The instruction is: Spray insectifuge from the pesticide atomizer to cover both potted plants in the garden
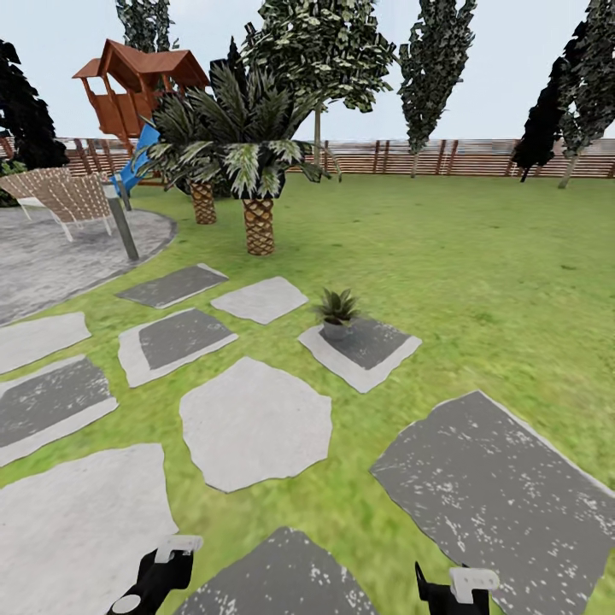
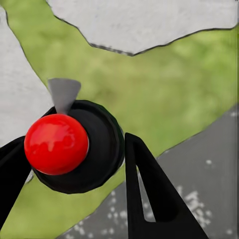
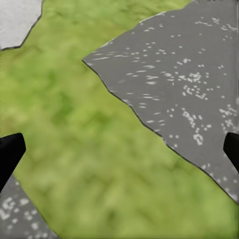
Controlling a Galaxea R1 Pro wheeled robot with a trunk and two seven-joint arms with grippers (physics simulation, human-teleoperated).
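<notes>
In the left wrist view the pesticide atomizer (image 2: 102, 132) is seen end-on as a round black body with a red ball on top and a small grey nozzle. My left gripper (image 2: 74, 142) is shut on it, one black finger against each side. The same gripper (image 1: 161, 571) sits low at the bottom of the head view, over a stepping stone. My right gripper (image 3: 119, 149) is open and holds nothing, hanging over grass and a dark stone; it also shows in the head view (image 1: 450, 591). One potted plant is in view.
Grey stepping stones (image 1: 256, 423) cross the lawn ahead. A small spiky thin-leaved plant (image 1: 337, 309) in a grey pot stands on one stone. Two palms (image 1: 256, 184), wicker chairs (image 1: 73, 198) on a round patio, a play tower and the slatted fence (image 1: 444, 158) lie beyond.
</notes>
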